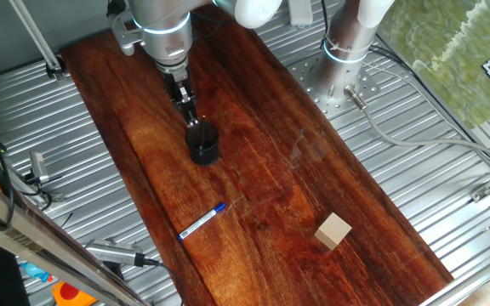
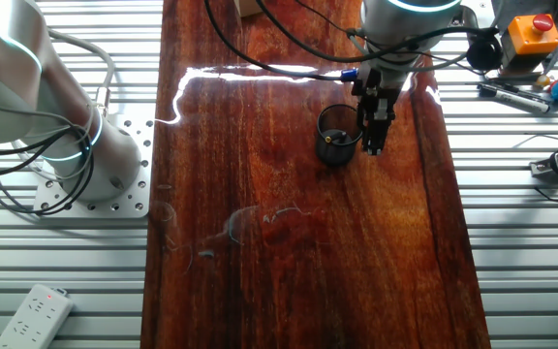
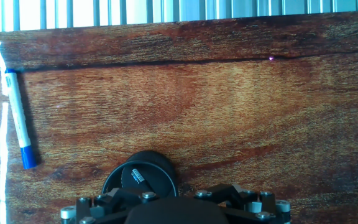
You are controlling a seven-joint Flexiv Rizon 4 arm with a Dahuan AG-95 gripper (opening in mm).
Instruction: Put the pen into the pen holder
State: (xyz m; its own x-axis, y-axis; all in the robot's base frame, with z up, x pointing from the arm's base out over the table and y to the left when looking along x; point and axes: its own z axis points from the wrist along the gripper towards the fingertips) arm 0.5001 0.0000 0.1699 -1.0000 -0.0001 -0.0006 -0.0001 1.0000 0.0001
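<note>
The pen (image 1: 202, 221) lies flat on the wooden table, white barrel with a blue cap end, down-left of the pen holder. In the hand view the pen (image 3: 18, 118) lies at the far left, blue end toward me. The pen holder (image 1: 203, 144) is a small black cup standing upright; it also shows in the other fixed view (image 2: 336, 136) and at the bottom of the hand view (image 3: 140, 177). My gripper (image 1: 192, 119) hangs well above the cup's rim (image 2: 375, 145). Its fingers look closed together and hold nothing. The fingertips are out of the hand view.
A tan wooden cube (image 1: 333, 230) sits on the dark wooden board (image 1: 313, 170) toward its near right end. Ribbed metal surface surrounds the board. The arm's base (image 1: 347, 51) stands at the back right. Tools lie along the left edge (image 1: 117, 252).
</note>
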